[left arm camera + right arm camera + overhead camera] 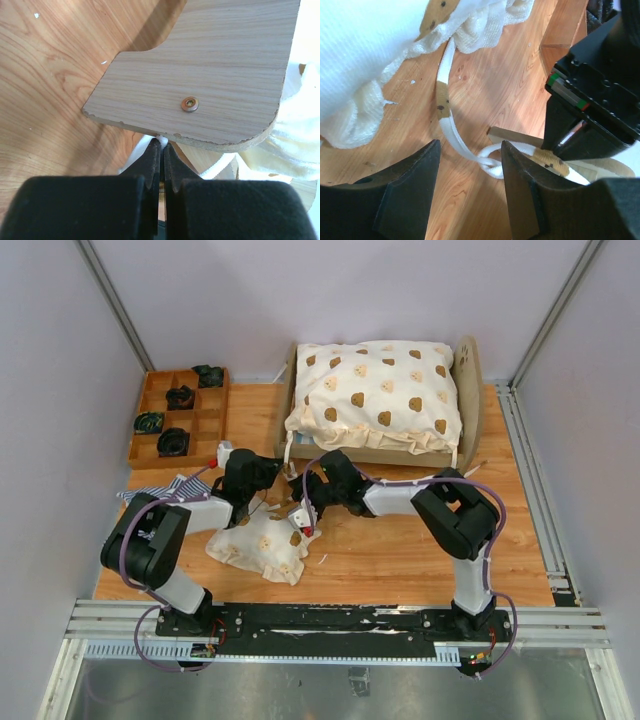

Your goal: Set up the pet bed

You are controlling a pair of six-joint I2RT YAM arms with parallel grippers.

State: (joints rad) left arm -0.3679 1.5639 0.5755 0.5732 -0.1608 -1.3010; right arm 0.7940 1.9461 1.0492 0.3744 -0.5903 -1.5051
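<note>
The pet bed [472,380], a light plywood frame, stands at the back centre under a puffy cream bear-print quilt [380,390]. Both grippers meet at its near left corner. My left gripper [162,142] is shut partway along a white ribbon tie [445,105], just under the bed's plywood end board [210,75]. My right gripper [470,145] is open above the table, and the ribbon's looped knot [492,165] lies between its fingers. In the top view the left gripper [268,502] and right gripper [305,495] nearly touch. A striped blue-and-white cloth [150,492] lies under the left arm.
A small cream bear-print pillow [262,545] lies in front of the grippers. A brown compartment tray [152,445] with several dark items stands at the back left. Metal rails [530,470] run along the table's right side.
</note>
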